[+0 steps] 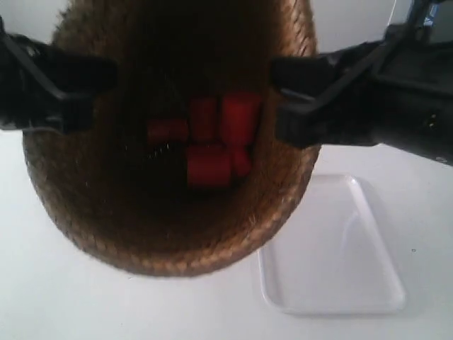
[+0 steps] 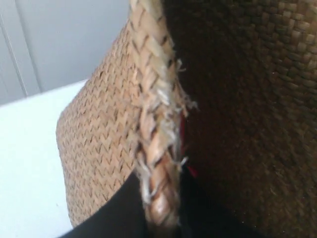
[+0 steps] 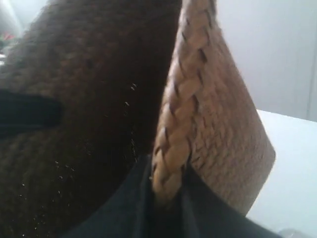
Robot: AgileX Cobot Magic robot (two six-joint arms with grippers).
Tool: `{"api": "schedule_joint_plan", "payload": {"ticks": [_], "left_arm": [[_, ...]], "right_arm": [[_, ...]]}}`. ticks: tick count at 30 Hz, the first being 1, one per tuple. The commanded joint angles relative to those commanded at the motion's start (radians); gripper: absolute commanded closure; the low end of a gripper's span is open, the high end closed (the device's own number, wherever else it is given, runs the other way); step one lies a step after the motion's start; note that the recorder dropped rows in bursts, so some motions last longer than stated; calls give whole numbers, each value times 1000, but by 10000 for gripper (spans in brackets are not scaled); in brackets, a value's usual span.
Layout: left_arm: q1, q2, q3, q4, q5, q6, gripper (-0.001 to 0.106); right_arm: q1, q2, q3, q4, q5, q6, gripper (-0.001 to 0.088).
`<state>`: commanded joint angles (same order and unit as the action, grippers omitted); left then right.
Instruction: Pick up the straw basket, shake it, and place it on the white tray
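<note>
The straw basket hangs in the air close to the exterior camera, tilted so I look into its dark inside, where several red blocks lie. Both grippers hold its braided rim from opposite sides. My left gripper is shut on the rim; it is the arm at the exterior view's left. My right gripper is shut on the rim; it is the arm at the exterior view's right. The white tray lies on the table below, right of the basket and partly hidden by it.
A white tabletop spreads under the basket and round the tray. A pale wall stands behind the table.
</note>
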<state>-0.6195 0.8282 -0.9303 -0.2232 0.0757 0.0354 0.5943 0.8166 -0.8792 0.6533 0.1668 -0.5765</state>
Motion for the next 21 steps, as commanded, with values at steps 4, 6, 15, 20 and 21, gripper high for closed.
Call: {"api": "schedule_joint_plan", "payload": {"ticks": [4, 6, 15, 20, 21], "left_arm": [[12, 44, 71, 46, -23, 48, 1053], [34, 93, 102, 40, -49, 40, 1053], [29, -4, 67, 55, -35, 58, 1053], [15, 41, 94, -15, -154, -91, 1053], [4, 9, 65, -5, -139, -84, 1053]], "right_arm": [[-10, 39, 83, -21, -151, -8, 868], [-26, 113, 135, -21, -218, -24, 868], [-28, 25, 80, 0, -143, 12, 868], [-28, 99, 82, 37, -132, 53, 868], [-26, 54, 43, 19, -98, 40, 868]]}}
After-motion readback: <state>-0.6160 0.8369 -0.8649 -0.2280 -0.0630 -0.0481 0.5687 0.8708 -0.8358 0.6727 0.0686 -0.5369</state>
